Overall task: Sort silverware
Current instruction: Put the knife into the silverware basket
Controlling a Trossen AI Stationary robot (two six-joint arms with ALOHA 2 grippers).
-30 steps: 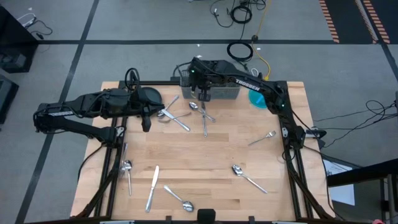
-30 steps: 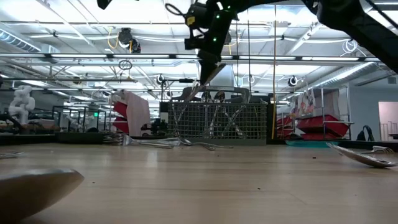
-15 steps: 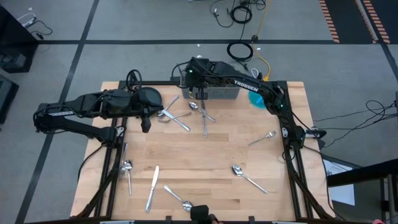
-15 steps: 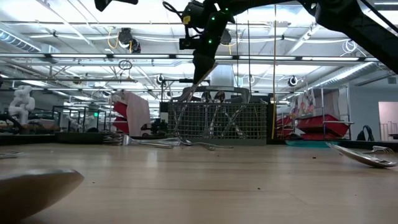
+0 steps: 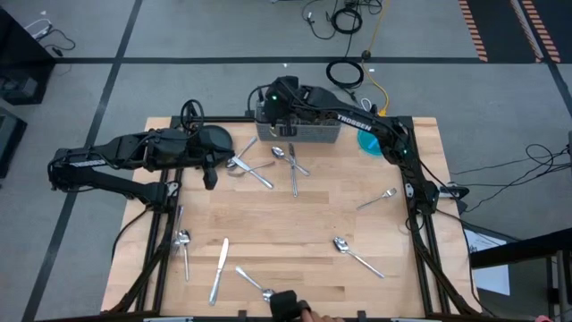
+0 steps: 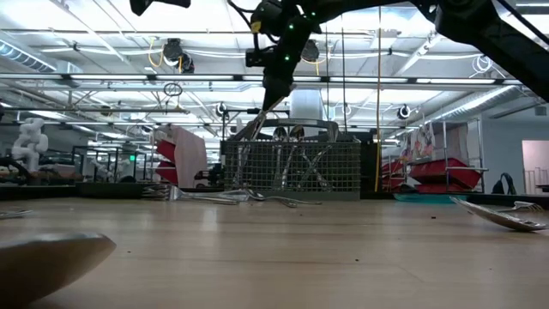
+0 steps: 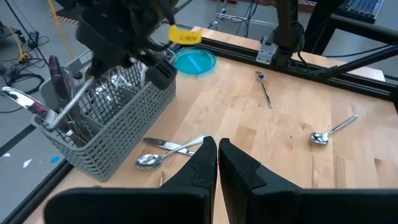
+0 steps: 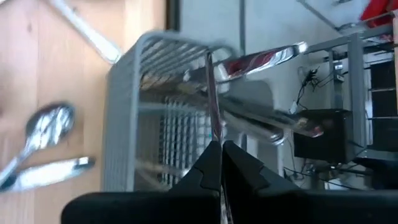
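A thin piece of silverware (image 8: 212, 99) is being held in the clenched right gripper (image 8: 219, 163) above the wire basket (image 5: 299, 131) at the table's far edge. The piece should be lowered upright into a compartment and let go only once its tip is inside the mesh, so that it is not caught on the rim or on handles already standing there.

The left gripper (image 7: 216, 155) is being kept pinched shut on nothing, near the dark plate (image 5: 213, 138).

Loose spoons, forks and a knife (image 5: 219, 269) are being shown across the table in the high view. Handles already in the basket are being shown plainly by the wrist views and the low view; the blue disc (image 7: 194, 61) beside it is clearest from the left wrist.
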